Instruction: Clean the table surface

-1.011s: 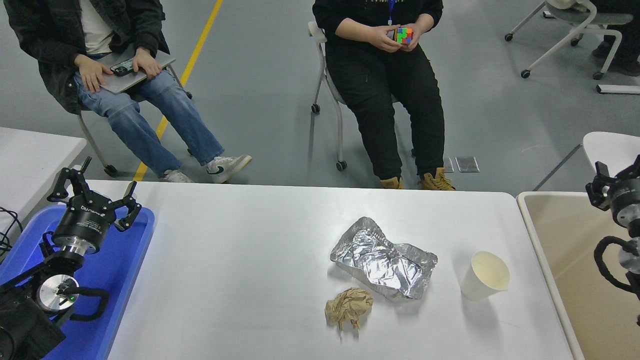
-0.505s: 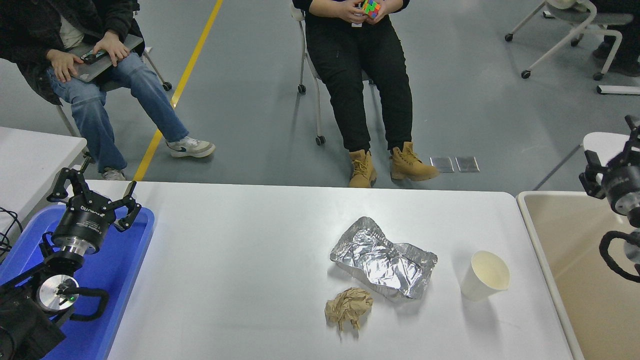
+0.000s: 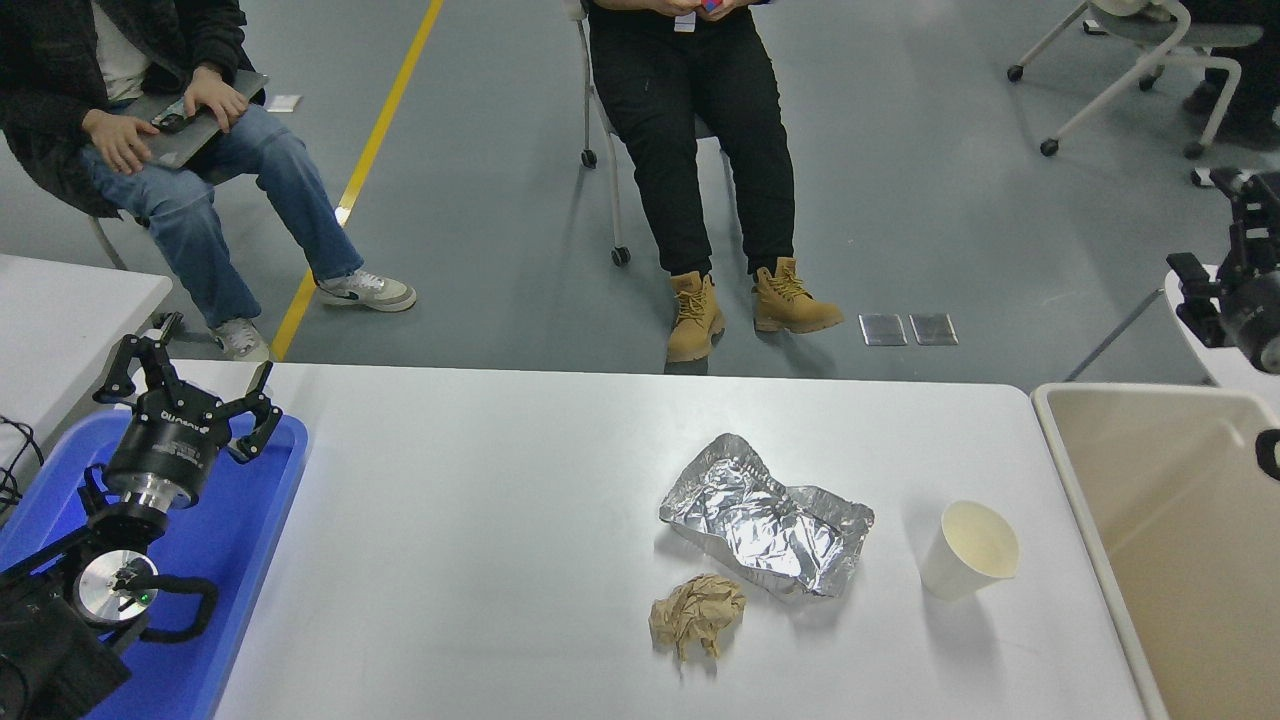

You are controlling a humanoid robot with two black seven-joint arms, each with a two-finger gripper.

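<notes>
My right pincer (image 3: 1240,290), grip unreadable, hangs off the table surface's (image 3: 480,520) right edge; foil (image 3: 765,515), paper wad (image 3: 697,617), cup (image 3: 968,550) all uncleared.

The robot's left black end effector (image 3: 190,385) rests parked at lower left, fingers spread; the right black end effector (image 3: 1232,262) hangs raised at the right edge.
</notes>
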